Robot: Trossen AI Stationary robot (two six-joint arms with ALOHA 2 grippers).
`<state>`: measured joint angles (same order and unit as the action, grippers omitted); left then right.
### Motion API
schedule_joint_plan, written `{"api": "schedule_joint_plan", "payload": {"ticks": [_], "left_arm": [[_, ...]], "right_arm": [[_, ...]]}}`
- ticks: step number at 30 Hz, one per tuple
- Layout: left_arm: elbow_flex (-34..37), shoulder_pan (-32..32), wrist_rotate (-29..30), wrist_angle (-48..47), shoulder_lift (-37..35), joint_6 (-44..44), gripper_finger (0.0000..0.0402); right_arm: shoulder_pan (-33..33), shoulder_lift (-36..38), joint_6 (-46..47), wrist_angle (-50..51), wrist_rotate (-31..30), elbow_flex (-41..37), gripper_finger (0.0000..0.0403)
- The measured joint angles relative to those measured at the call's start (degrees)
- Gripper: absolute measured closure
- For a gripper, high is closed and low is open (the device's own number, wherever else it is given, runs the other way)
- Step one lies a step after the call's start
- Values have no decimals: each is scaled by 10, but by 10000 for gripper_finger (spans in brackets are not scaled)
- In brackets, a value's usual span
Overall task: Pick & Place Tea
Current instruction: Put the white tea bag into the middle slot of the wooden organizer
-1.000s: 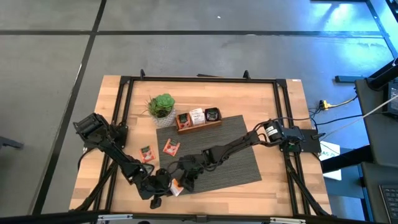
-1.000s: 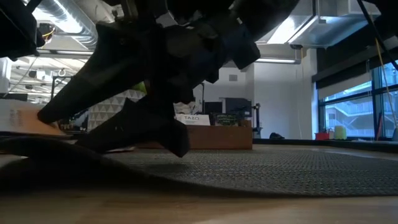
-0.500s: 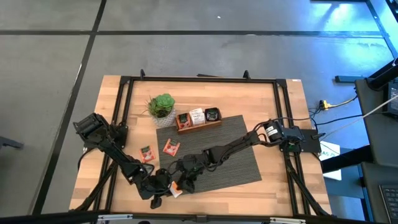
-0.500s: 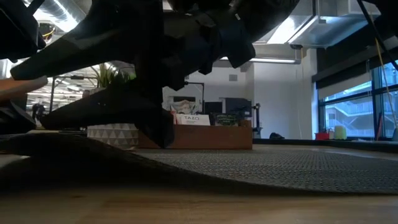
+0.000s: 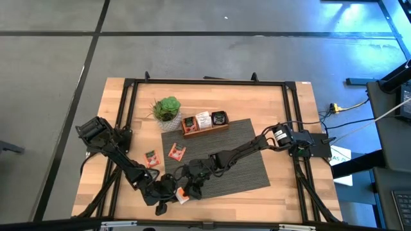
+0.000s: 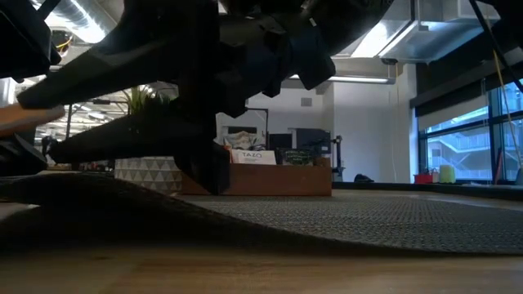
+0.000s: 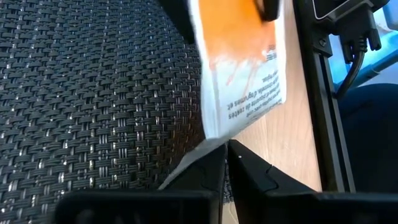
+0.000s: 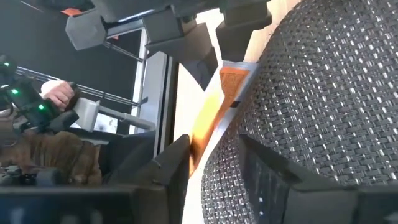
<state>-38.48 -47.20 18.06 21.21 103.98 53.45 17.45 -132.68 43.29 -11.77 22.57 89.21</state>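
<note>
The wooden counter has a big grey mat in the middle. At the mat's back edge sits a brown tray with tea bags in it, and a small green plant stands beside the tray.

Both dark arms meet at the mat's front left corner, near the counter's front edge. The left hand is shut tight on the bottom edge of an orange and white tea bag. The bag stands up on its edge, long side pointing up and away from that hand. The right hand is just beside the bag with its fingers apart, one on each side of it, not gripping it yet. I think it only needs to squeeze shut.

Two more red bags lie on the counter's left side.
</note>
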Motion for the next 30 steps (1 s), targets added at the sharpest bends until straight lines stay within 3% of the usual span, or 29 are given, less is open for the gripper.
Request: {"api": "schedule_joint_plan", "payload": {"ticks": [7,10,14,17,23,30], "left_arm": [[0,-2,-2,2,0,0,384],[1,-3,-38,19,0,10,386],[2,-6,-105,58,-3,13,384],[2,-7,-120,71,-24,13,382],[2,-5,-71,75,-73,-51,384],[1,11,34,78,-105,-122,377]], "right_arm": [[-2,0,-1,0,1,0,358],[-5,0,-1,0,20,0,384],[-9,0,-15,-1,36,0,394],[-10,7,-34,7,44,0,393],[-7,76,-143,105,36,-14,396],[16,237,-200,102,-136,-177,394]]}}
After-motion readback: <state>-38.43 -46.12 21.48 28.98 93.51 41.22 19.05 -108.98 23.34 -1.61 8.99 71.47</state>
